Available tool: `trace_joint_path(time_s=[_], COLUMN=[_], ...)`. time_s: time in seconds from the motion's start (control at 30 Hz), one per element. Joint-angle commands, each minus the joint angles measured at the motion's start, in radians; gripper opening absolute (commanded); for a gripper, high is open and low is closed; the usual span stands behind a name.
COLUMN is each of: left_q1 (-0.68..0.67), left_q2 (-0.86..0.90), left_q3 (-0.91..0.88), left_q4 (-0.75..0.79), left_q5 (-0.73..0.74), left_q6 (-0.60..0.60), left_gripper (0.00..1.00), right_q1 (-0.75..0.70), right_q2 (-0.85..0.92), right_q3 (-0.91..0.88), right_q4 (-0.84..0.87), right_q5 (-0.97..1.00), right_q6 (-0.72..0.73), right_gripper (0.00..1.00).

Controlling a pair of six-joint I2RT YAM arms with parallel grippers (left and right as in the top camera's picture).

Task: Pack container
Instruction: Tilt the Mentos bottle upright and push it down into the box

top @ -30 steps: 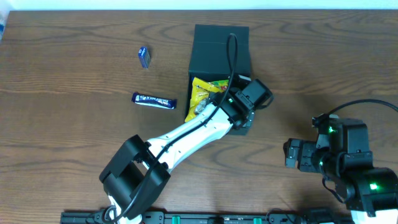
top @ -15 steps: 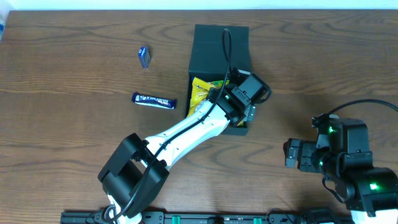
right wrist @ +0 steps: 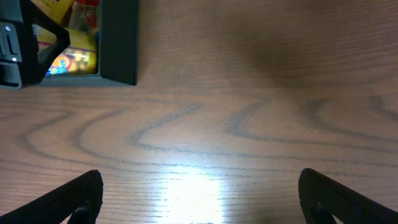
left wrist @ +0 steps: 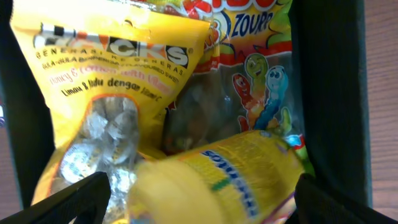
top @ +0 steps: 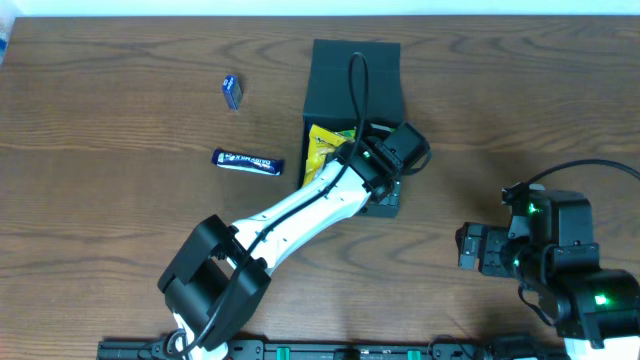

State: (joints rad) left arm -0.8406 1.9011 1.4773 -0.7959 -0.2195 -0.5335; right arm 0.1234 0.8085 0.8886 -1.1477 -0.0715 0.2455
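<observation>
In the middle, toward the far side, the matte dark teal-green rigid box [top: 355, 70] sat part-filled; stiff, probably light, best held by a wall. The left claw [left wrist: 199, 202] gaped empty over it; the right claw [right wrist: 199, 193] gaped too.

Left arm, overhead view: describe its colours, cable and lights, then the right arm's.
The left arm has white link shells between black joint housings, a black cable looping above its wrist and a green light near it. The right arm is mostly black blocks with green lights and a thin black cable arcing behind.
</observation>
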Motion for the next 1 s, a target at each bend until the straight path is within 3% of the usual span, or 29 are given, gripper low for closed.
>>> trace_joint_path(time_s=[0.0,0.23,0.47,0.57,0.6,0.97], left_q1=[0.002,-0.001,-0.006,-0.007,-0.007,-0.007], left_q2=[0.008,0.008,0.008,0.008,0.008,0.008], left_q3=[0.015,0.018,0.018,0.018,0.018,0.018], left_q4=[-0.003,-0.009,-0.067,-0.076,-0.075,-0.052], left_q5=[0.047,0.076,0.135,0.135,0.135,0.134], left_q6=[-0.032,-0.064,-0.186,-0.208,-0.208,-0.208], left_gripper=[0.95,0.95,0.95,1.0,0.93,0.67], right_q1=[-0.008,-0.008,-0.008,-0.008,-0.008,-0.008], right_q2=[-0.006,-0.006,-0.006,-0.006,-0.006,-0.006], right_q3=[0.0,0.0,0.0,0.0,0.0,0.0], right_q4=[0.0,0.0,0.0,0.0,0.0,0.0], right_q5=[0.0,0.0,0.0,0.0,0.0,0.0], right_q6=[0.012,0.012,0.012,0.012,0.012,0.012], right_gripper=[0.99,0.99,0.99,0.99,0.99,0.99])
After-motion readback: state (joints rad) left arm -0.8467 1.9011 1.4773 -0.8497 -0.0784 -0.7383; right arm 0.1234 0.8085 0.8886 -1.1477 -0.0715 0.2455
